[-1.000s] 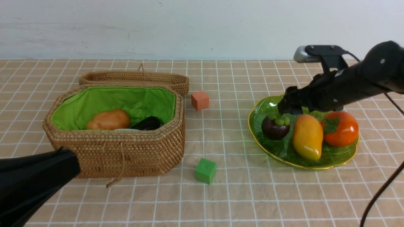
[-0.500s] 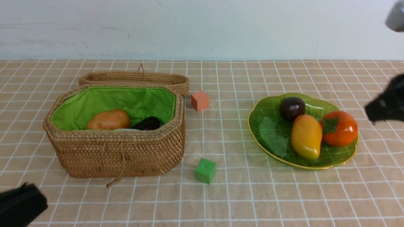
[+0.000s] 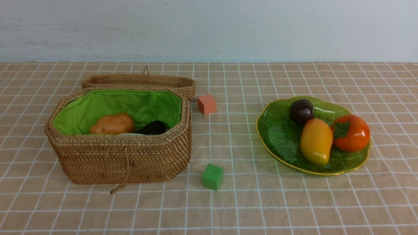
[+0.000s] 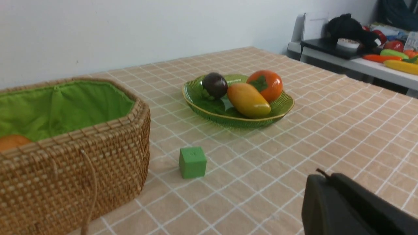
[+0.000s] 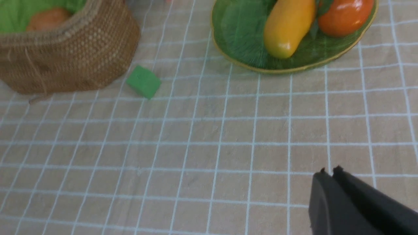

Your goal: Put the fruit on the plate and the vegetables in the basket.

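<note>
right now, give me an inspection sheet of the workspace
surface: checked tan cloth, flat
plate: holds mangosteen, mango, persimmon
basket: lid open; potato and eggplant inside, a pale sliver between them, too hidden to name
clutter: orange cube, green cube, both on the cloth
grippers: left gripper and right gripper shut, empty, away from the items
cables: nothing seen
surroundings: pale wall; side table with toys

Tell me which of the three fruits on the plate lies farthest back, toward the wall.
The dark-purple mangosteen. It sits at the plate's back edge, behind the mango and persimmon.
</note>
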